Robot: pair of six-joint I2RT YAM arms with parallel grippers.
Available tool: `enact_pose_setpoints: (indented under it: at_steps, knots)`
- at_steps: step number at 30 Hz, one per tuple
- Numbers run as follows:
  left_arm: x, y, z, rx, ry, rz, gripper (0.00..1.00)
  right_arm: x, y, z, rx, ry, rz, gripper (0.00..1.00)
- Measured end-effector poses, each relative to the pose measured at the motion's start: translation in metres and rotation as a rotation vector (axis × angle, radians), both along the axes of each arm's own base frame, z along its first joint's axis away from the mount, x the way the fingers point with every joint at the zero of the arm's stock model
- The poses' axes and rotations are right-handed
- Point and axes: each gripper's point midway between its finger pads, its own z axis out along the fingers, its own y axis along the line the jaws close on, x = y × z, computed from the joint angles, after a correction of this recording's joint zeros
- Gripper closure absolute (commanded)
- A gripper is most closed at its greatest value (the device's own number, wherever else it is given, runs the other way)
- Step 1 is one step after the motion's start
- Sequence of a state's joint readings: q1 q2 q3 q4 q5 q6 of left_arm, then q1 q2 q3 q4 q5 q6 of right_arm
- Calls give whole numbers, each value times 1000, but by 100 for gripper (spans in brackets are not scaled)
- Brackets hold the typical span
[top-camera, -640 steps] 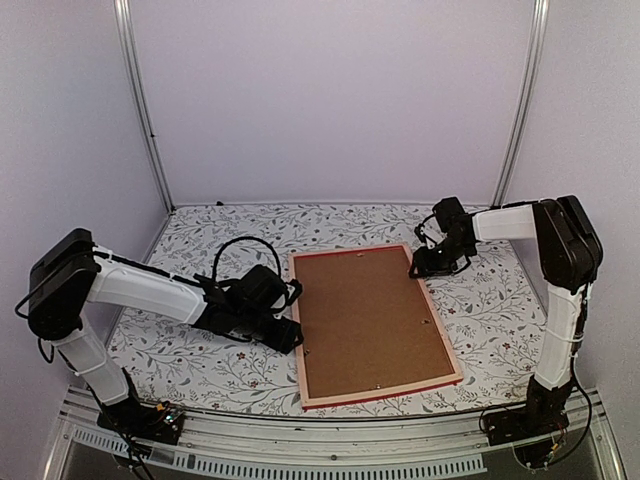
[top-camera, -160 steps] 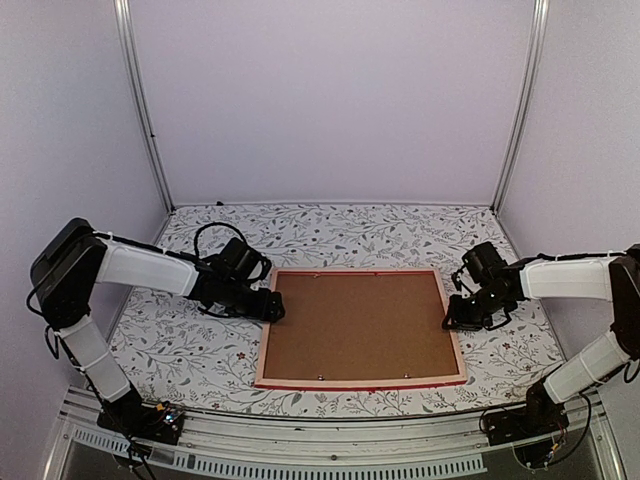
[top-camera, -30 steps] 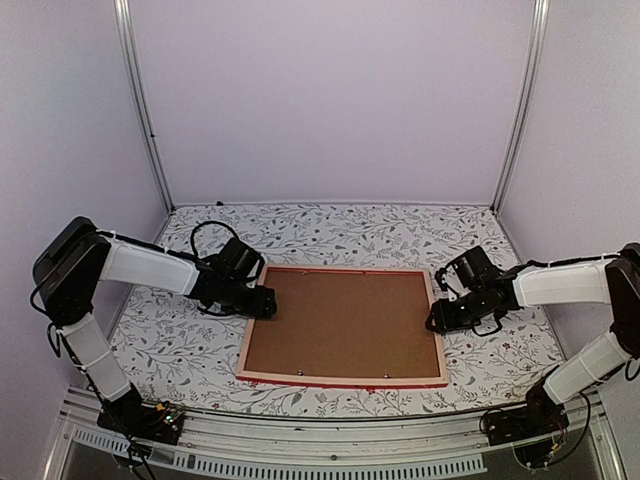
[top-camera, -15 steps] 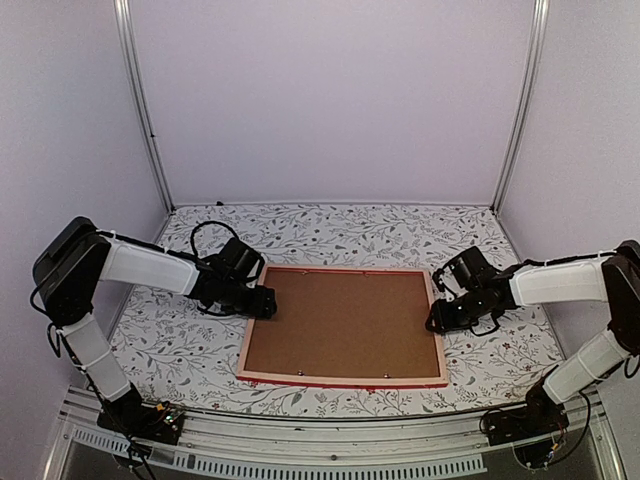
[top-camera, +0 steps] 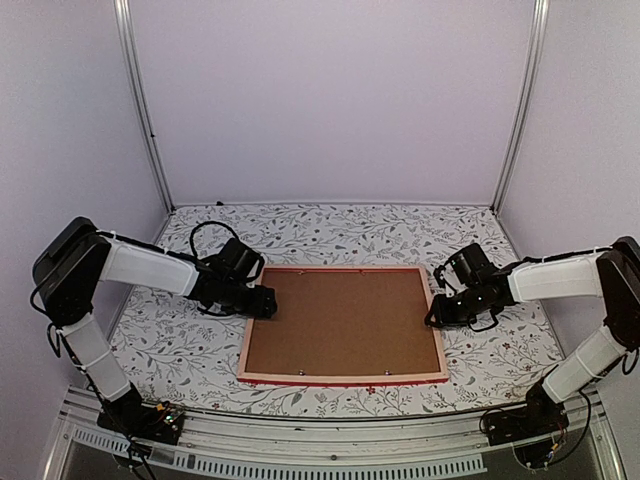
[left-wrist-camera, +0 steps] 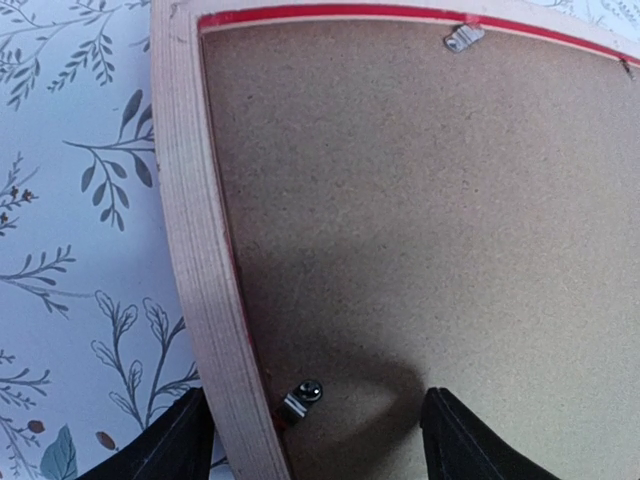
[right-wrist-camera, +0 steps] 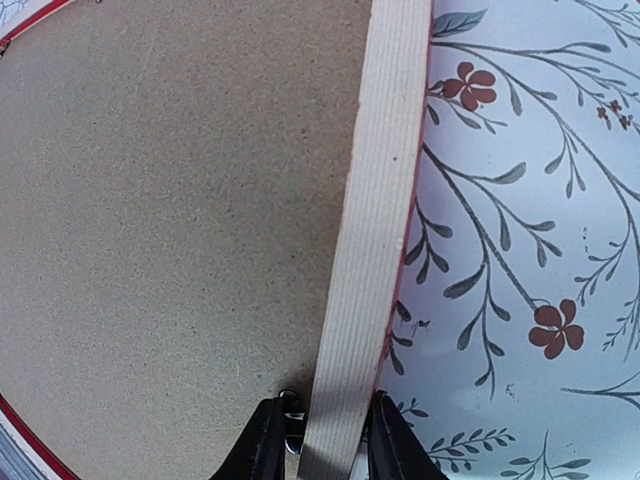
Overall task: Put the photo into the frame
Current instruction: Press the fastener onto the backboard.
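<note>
Since five seconds ago the frame (top-camera: 340, 378) has slid leftward across the tabletop (top-camera: 180, 350), and the right claw (top-camera: 435, 318) has come along with it; over the last half second almost nothing has shifted.

The frame lies flat and face down near the middle of the tabletop, long sides running left to right. Its brown backing board (top-camera: 343, 322) faces up inside the pale wood rails, with a thin red line showing along the edges.

The left claw (top-camera: 262, 303) sits low at the frame's left rail, released. In its wrist view one of its fingers (left-wrist-camera: 175, 448) is over the floral tabletop outside the rail and the other is over the backing board, with a small metal clip (left-wrist-camera: 300, 397) between them.

The right claw is clenched on the right rail, its fingers (right-wrist-camera: 268, 445) pressed against either side of the wood.
</note>
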State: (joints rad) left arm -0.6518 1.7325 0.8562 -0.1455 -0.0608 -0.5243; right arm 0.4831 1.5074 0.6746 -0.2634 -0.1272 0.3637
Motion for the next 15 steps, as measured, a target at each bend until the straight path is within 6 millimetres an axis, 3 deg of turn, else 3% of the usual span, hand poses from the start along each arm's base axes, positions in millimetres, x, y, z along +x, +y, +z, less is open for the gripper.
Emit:
enact_pose_setpoints:
  at_steps: [15]
  knots:
    - [3, 5, 1, -25, -4, 8, 26, -2, 4, 2, 42, 10, 55, 82]
